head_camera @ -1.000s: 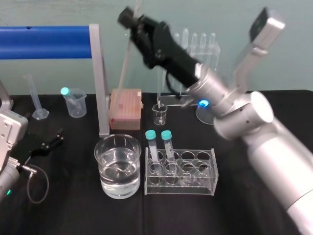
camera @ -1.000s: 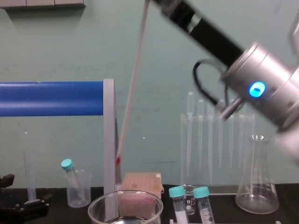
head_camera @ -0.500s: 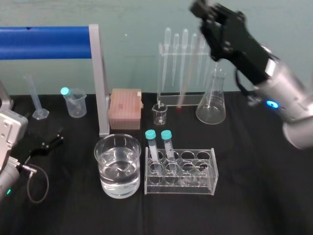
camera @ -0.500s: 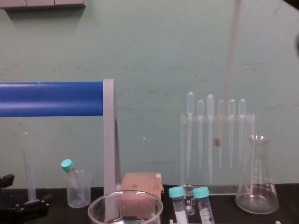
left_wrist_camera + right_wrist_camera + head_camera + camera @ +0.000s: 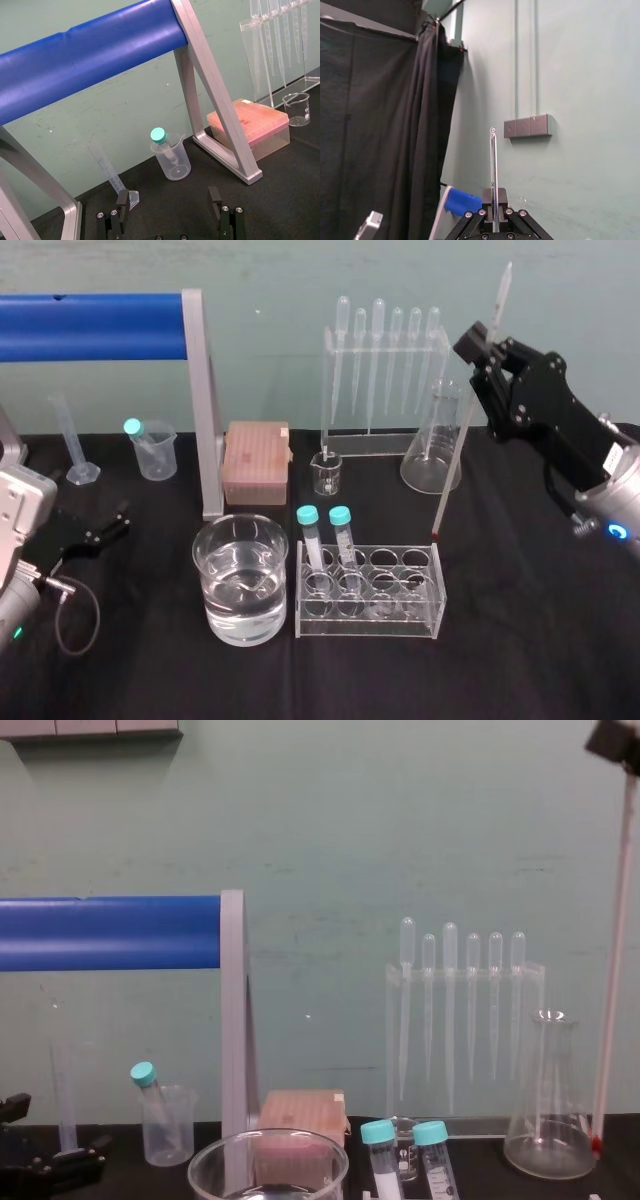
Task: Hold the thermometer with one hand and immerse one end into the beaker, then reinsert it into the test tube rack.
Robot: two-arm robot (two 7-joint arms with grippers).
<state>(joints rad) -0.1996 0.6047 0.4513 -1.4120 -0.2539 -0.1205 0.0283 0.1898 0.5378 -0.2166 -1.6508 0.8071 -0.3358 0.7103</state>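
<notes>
On the right side of the desk (image 5: 520, 650), we saw the right gripper (image 5: 482, 348) held high above the glassware, its jaws clenched on the thermometer (image 5: 462, 440) in its upper part. That thermometer hung nearly upright with a slight lean, its plain end sticking up past the jaws and its red tip (image 5: 436, 536) pointing down. From the head view the tip sat just at the far right corner of the test tube rack (image 5: 425, 618); we could not tell whether it touched the rack. From the chest view the thermometer (image 5: 612, 970) ran down just to the right of the conical flask (image 5: 545, 1130), with the tip low beside the flask's base. From the right wrist view the thermometer (image 5: 493, 160) rose straight out from between the closed jaws.

We found the beaker (image 5: 203, 590), about half full of clear liquid, standing just left of the rack and well apart from the thermometer. Two teal-capped tubes (image 5: 340, 515) stood in the rack's left holes.

We saw the left gripper (image 5: 95, 533) parked low at the desk's left side, its jaws released; in the left wrist view its fingers (image 5: 214, 199) stood well apart
</notes>
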